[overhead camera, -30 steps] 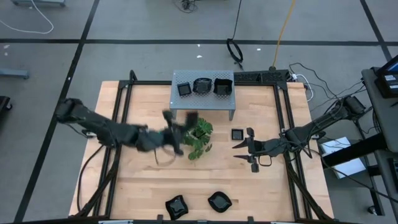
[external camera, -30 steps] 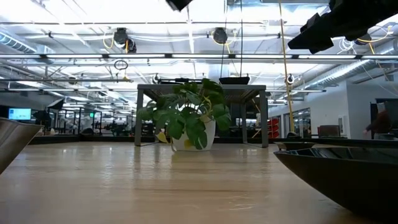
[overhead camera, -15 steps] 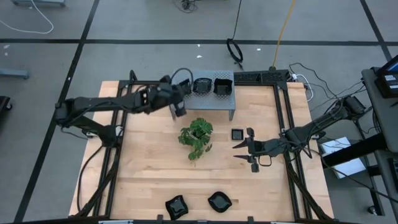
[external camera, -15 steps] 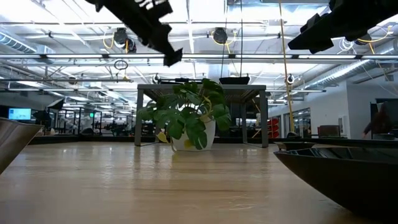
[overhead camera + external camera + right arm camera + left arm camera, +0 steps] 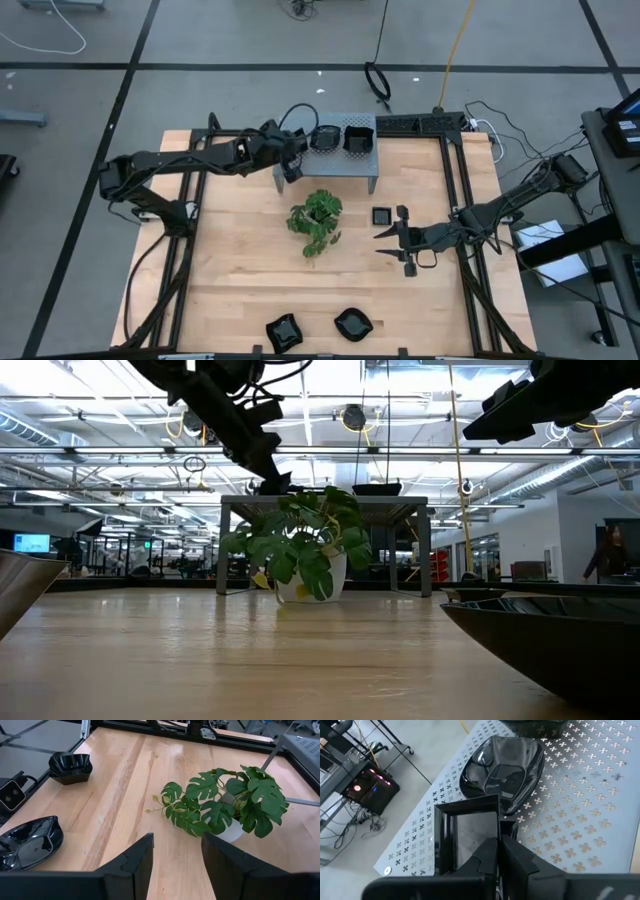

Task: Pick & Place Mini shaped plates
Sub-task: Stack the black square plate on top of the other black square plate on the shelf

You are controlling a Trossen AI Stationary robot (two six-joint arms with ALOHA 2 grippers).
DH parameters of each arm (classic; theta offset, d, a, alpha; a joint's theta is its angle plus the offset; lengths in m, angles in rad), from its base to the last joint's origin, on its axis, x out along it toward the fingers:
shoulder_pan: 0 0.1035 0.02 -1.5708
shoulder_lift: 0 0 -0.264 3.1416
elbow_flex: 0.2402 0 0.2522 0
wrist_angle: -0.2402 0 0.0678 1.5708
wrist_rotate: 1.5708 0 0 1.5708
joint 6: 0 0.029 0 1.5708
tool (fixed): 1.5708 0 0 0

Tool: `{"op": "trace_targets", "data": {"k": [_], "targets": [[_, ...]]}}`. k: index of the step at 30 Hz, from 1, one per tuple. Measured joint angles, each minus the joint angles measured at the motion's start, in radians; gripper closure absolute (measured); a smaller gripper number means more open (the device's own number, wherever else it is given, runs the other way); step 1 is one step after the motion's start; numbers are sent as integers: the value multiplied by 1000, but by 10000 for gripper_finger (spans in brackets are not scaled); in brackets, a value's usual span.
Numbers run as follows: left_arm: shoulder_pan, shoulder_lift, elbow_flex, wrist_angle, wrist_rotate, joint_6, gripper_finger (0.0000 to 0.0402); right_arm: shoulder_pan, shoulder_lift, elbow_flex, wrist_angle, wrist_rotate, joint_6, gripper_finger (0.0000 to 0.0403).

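My left gripper (image 5: 290, 160) is over the left end of the grey perforated shelf (image 5: 340, 165), shut on a small glossy black square plate (image 5: 470, 835). A wavy-edged round plate (image 5: 502, 770) rests on the shelf right beside it, and a deeper square plate (image 5: 358, 138) sits farther right. My right gripper (image 5: 380, 243) waits open above the table, right of the plant (image 5: 317, 220). One more square plate (image 5: 381, 215) lies on the table just beyond it. Two plates (image 5: 283, 332) (image 5: 352, 323) sit at the near edge. My left gripper pinches the square plate by the rim on the right in my left wrist view, between its two fingers (image 5: 517, 857). The fingers slant down from the table's left. The plate lies roughly flat over the shelf top; whether its underside rests on the shelf I cannot tell.
The potted plant stands mid-table, just in front of the shelf. The shelf stands on legs at the table's far edge (image 5: 325, 500). Black frame rails run along the table's sides (image 5: 200, 200). Bare wood lies between the plant and the two near-edge plates (image 5: 70, 767) (image 5: 27, 847).
My left gripper has swung from over the table beside the plant toward the far edge and down, arriving over the shelf's left end, then settled slightly rightward and lower there. My right arm has kept still.
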Motion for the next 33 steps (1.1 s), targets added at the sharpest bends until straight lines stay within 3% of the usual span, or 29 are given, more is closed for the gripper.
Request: {"op": "trace_targets", "data": {"k": [14,25,30,33], "targets": [[-2,0,0,-32,-56,-10,363,0,0,0,0,0,2,245],[-43,-39,2,-20,-56,-5,238,0,0,0,-1,0,2,243],[-95,-110,3,-18,-56,-12,212,-2,0,0,-60,76,49,243],[-132,-157,3,-35,-54,-93,209,-27,6,0,-140,103,130,243]]}}
